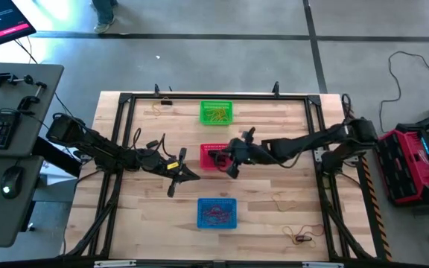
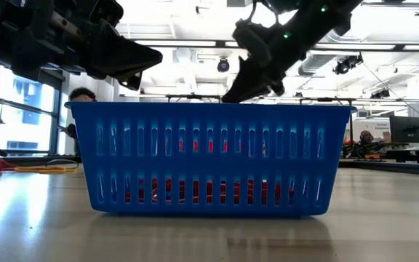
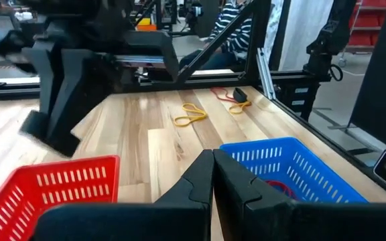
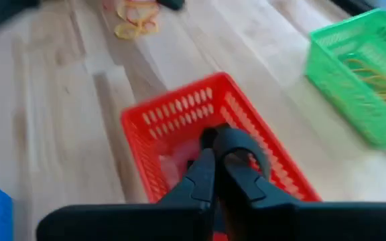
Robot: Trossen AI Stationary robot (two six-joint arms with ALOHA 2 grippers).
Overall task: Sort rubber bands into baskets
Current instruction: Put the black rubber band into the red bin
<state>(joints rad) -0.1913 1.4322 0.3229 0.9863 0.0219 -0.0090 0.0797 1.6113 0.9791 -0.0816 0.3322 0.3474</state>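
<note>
Three mesh baskets stand in a row down the table's middle: green (image 1: 216, 113) at the far side with yellow bands, red (image 1: 208, 147) in the middle, blue (image 1: 217, 214) at the near side with red bands. My right gripper (image 4: 214, 146) is shut just above the red basket (image 4: 179, 114), with a dark loop (image 4: 250, 148) at its tips that looks like a black rubber band. My left gripper (image 3: 213, 167) is shut and empty above bare table, between the red basket (image 3: 45, 191) and the blue basket (image 3: 293, 167). My right gripper pinches the dark loop at one spot (image 4: 225, 137) between its two fingertips, slanting down from the table's right side. The loop sticks out beside the tips, lifted clear over the red basket's inside. Blur hides more of the hold.
Loose bands lie on the table: yellow and red ones under my left arm, and others at the near right (image 1: 278, 199) (image 1: 300, 237) (image 3: 189, 115). A black frame (image 1: 315, 100) rings the table. People sit in the room beyond.
</note>
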